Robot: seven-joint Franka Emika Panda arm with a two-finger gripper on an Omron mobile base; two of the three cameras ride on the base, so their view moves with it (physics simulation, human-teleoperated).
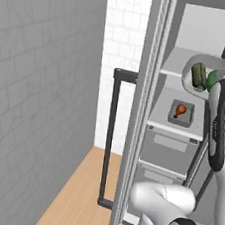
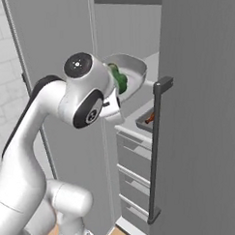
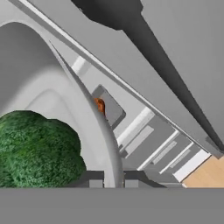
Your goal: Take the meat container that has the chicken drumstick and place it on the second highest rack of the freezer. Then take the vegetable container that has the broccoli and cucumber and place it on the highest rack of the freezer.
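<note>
The freezer (image 1: 145, 113) stands open. On its second shelf from the top rests the meat container (image 1: 181, 113), a flat grey tray holding the chicken drumstick (image 1: 180, 111); both also show in the hand view as the tray (image 3: 111, 109) and the drumstick (image 3: 100, 105). My gripper (image 3: 113, 180) is shut on the rim of the vegetable container (image 1: 205, 71), which hangs tilted at the front of the top shelf (image 1: 176, 66). Inside the bowl lie the cucumber (image 1: 199, 76) and the broccoli (image 3: 39, 148). In the right base view the bowl (image 2: 133, 68) sits behind my wrist.
Grey drawers (image 1: 172, 151) fill the freezer below the shelves. The freezer door with its dark bar handle (image 2: 155, 151) stands close on the right. A second dark handle (image 1: 111, 134) and a grey tiled wall (image 1: 36, 100) lie to the left, with wooden floor (image 1: 77, 195) below.
</note>
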